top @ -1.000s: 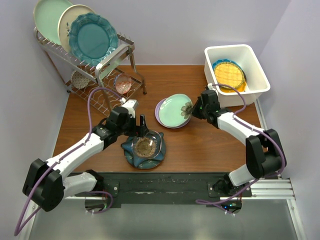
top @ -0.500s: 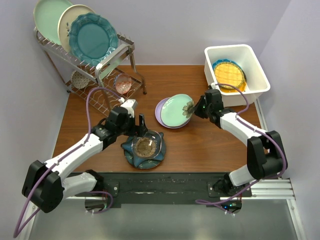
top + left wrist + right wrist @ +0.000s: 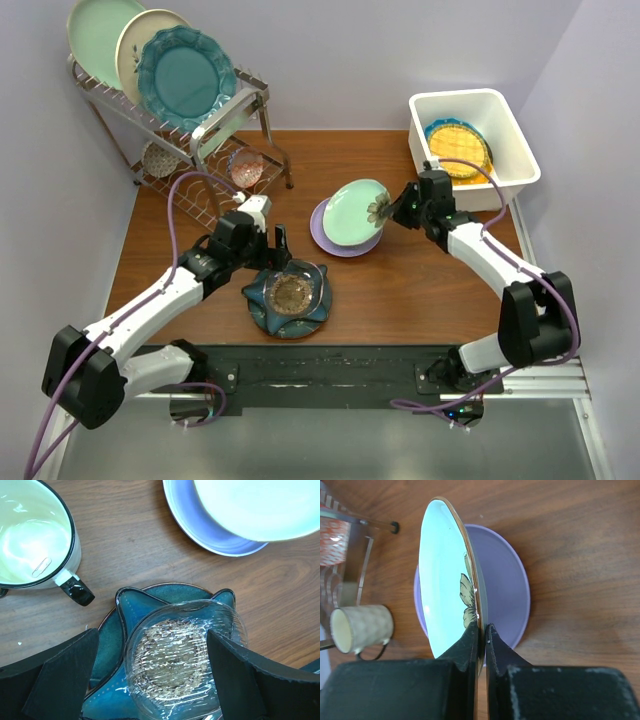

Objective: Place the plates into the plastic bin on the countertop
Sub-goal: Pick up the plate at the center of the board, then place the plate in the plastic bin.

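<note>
our right gripper is pinching the rim of the pale green plate, which tilts steeply over the lavender plate on the countertop, gripped edge toward the plastic bin. our left gripper hangs spread over the dark teal plate. only the wrist views show the cream cup.

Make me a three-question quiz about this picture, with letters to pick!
1. Where is the yellow plate? A in the white bin; B on the floor; C on the wall.
2. How many plates stand in the wire rack? A one; B three; C six.
3. The right gripper is: A wide open; B shut on the green plate; C holding a spoon.
A, it lies inside the bin; B, three stand upright; B, it pinches the rim.
</note>
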{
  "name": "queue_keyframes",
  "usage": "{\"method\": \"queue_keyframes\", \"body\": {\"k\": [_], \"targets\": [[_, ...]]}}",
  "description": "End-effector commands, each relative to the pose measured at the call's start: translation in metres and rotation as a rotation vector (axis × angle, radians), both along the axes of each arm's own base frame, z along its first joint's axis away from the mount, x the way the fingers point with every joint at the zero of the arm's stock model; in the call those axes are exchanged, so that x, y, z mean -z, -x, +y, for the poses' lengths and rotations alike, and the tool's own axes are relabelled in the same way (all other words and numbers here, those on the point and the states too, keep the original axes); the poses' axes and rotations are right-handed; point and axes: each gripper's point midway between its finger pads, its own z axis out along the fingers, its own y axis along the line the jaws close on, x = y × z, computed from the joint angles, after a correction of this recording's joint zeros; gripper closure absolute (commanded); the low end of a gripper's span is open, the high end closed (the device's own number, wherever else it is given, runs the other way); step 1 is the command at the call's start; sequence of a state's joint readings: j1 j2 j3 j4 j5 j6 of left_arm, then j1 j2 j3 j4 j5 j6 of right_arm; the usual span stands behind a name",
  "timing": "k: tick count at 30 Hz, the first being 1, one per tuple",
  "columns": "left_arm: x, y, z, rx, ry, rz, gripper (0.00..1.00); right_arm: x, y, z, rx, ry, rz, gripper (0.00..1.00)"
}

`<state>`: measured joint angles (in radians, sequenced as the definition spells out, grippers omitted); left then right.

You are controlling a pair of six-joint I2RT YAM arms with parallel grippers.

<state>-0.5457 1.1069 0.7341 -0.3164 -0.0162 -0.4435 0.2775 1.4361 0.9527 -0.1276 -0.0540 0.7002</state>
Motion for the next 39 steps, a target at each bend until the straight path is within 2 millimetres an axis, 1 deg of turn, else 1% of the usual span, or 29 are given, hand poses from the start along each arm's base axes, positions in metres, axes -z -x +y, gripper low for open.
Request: {"method": "queue_keyframes", "body": {"k": [1,5,6,7,10,14,19,21,22,23,25,28,30,37,39], "targets": [[-0.023,-0.011,-0.002,0.002,0.001,-0.072,0.07,-0.101,-0.025,0.013,-0.025,-0.166,-0.248,1.00],[-0.022,-0.011,-0.002,0.001,-0.003,-0.069,0.07,-0.107,-0.027,0.012,-0.029,-0.204,-0.247,1.00],[-0.021,-0.011,-0.001,0.000,-0.004,-0.069,0.07,-0.107,-0.028,0.008,-0.021,-0.211,-0.245,1.00],[-0.021,-0.011,-0.001,0.000,-0.005,-0.067,0.07,-0.114,-0.031,0.008,-0.023,-0.225,-0.272,1.00],[-0.021,-0.011,-0.001,-0.001,-0.006,-0.068,0.07,-0.119,-0.037,0.004,-0.021,-0.251,-0.279,1.00],[-0.018,-0.010,-0.001,-0.002,-0.007,-0.063,0.07,-0.134,-0.044,0.001,-0.017,-0.284,-0.304,1.00],[-0.015,-0.011,0.000,-0.002,-0.011,-0.056,0.07,-0.146,-0.054,-0.001,-0.021,-0.327,-0.317,1.00],[-0.015,-0.010,-0.002,0.004,-0.007,-0.056,0.07,-0.154,-0.058,-0.004,-0.019,-0.336,-0.333,1.00],[-0.016,-0.010,-0.002,0.004,-0.005,-0.058,0.07,-0.154,-0.060,-0.004,-0.022,-0.344,-0.330,1.00],[-0.017,-0.011,-0.003,0.007,-0.001,-0.061,0.07,-0.159,-0.062,-0.006,-0.018,-0.350,-0.339,1.00],[-0.015,-0.010,-0.003,0.008,-0.002,-0.057,0.07,-0.162,-0.064,-0.008,-0.014,-0.359,-0.342,1.00],[-0.014,-0.010,-0.003,0.011,-0.003,-0.055,0.07,-0.170,-0.072,-0.020,0.014,-0.376,-0.364,1.00],[-0.015,-0.009,-0.003,0.013,-0.002,-0.055,0.07,-0.175,-0.075,-0.023,0.021,-0.384,-0.376,1.00],[-0.013,-0.009,-0.004,0.013,0.003,-0.054,0.07,-0.184,-0.092,-0.039,0.051,-0.411,-0.395,1.00],[-0.012,-0.009,-0.004,0.014,0.001,-0.049,0.07,-0.181,-0.097,-0.041,0.056,-0.424,-0.388,1.00]]}}
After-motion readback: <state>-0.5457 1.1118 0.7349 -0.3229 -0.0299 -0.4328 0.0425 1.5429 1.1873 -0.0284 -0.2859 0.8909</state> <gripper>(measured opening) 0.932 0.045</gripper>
